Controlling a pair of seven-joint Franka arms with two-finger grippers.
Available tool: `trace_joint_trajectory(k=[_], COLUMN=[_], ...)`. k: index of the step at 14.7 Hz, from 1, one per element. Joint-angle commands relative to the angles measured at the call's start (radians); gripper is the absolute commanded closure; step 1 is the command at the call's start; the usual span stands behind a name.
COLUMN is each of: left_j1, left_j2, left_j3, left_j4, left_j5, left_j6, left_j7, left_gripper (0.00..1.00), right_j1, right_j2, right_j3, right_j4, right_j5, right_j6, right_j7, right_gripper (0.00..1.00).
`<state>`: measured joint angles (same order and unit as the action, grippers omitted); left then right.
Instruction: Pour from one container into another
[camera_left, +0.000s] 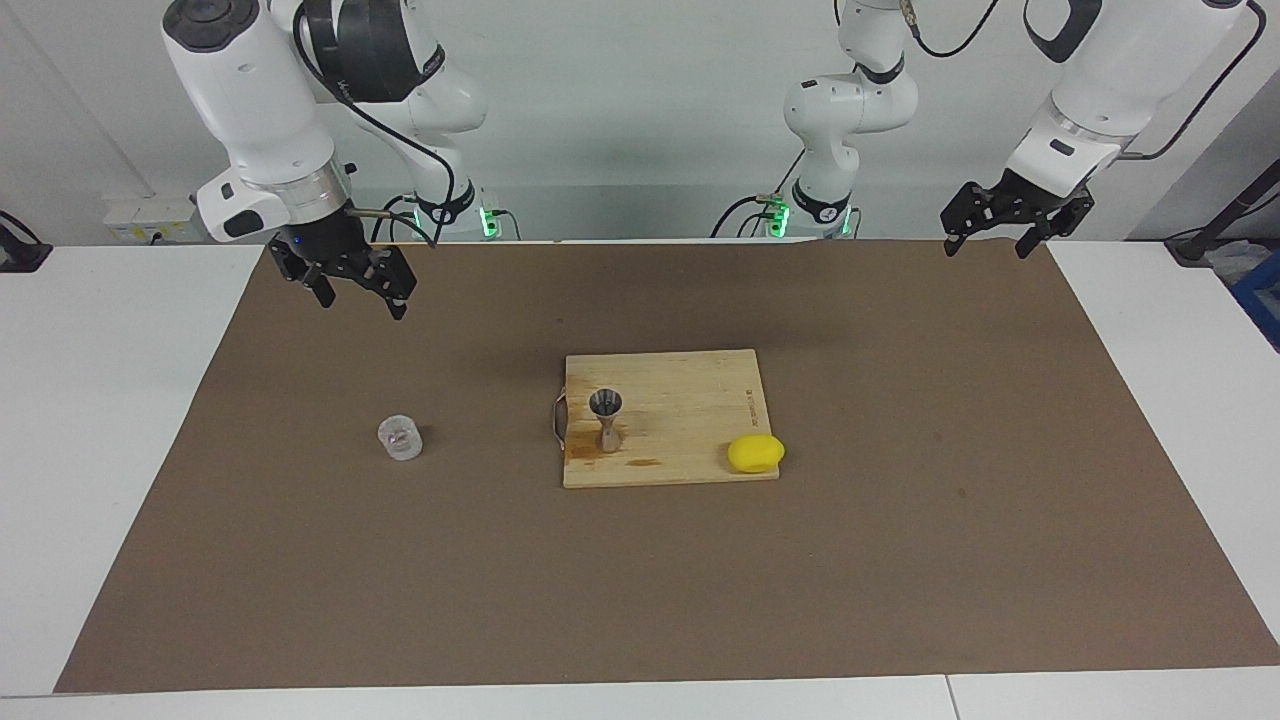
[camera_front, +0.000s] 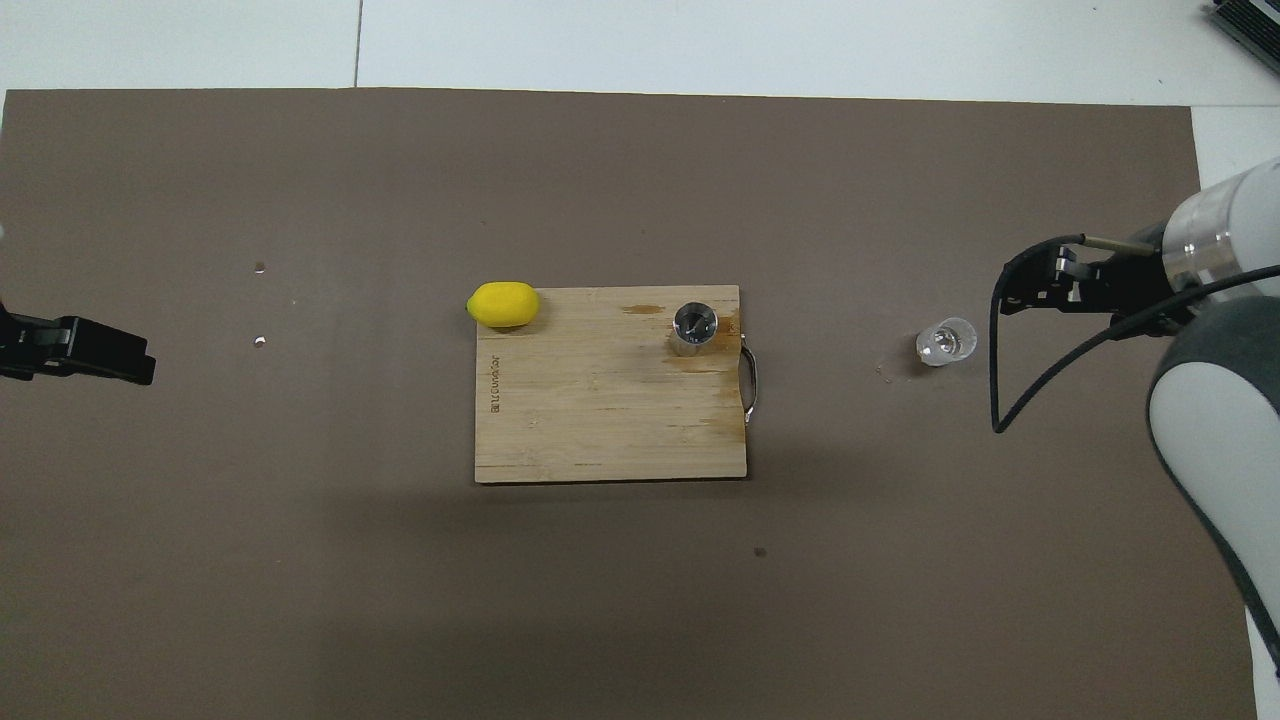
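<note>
The small clear ribbed cup stands upright on the brown mat toward the right arm's end; it also shows in the overhead view. The steel hourglass jigger stands upright on the wooden cutting board, near the board's handle edge, and shows from above in the overhead view. My right gripper is open and empty, raised over the mat, apart from the cup. My left gripper is open and empty, waiting raised over the mat's edge at the left arm's end.
A yellow lemon lies at the corner of the cutting board farthest from the robots, toward the left arm's end; it also shows from above. A metal handle sticks out of the board toward the cup. The brown mat covers the white table.
</note>
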<state>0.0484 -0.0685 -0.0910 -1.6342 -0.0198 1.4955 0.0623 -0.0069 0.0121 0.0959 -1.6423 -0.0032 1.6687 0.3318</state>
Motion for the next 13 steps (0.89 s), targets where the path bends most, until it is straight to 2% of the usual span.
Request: trace_joint_trajectory(k=[1, 7, 13], left_j1=[0.005, 0.005, 0.005], left_j2=[-0.016, -0.016, -0.016], left_j3=[-0.004, -0.004, -0.004], left_j4=[-0.012, -0.012, -0.012], left_j5=[0.011, 0.011, 0.011], left_j6=[-0.011, -0.011, -0.011], left_j7=[0.004, 0.004, 0.004], left_gripper=[0.0, 0.0, 0.0], right_j1=[-0.016, -0.016, -0.022], right_j2=[0.009, -0.03, -0.03], right_j3=[-0.001, 0.001, 0.001], right_j4=[0.047, 0.026, 0.027], right_j5=[-0.018, -0.006, -0.003], right_j6=[-0.067, -0.145, -0.147], right_j7=[-0.063, -0.097, -0.1], right_gripper=[0.01, 0.01, 0.01])
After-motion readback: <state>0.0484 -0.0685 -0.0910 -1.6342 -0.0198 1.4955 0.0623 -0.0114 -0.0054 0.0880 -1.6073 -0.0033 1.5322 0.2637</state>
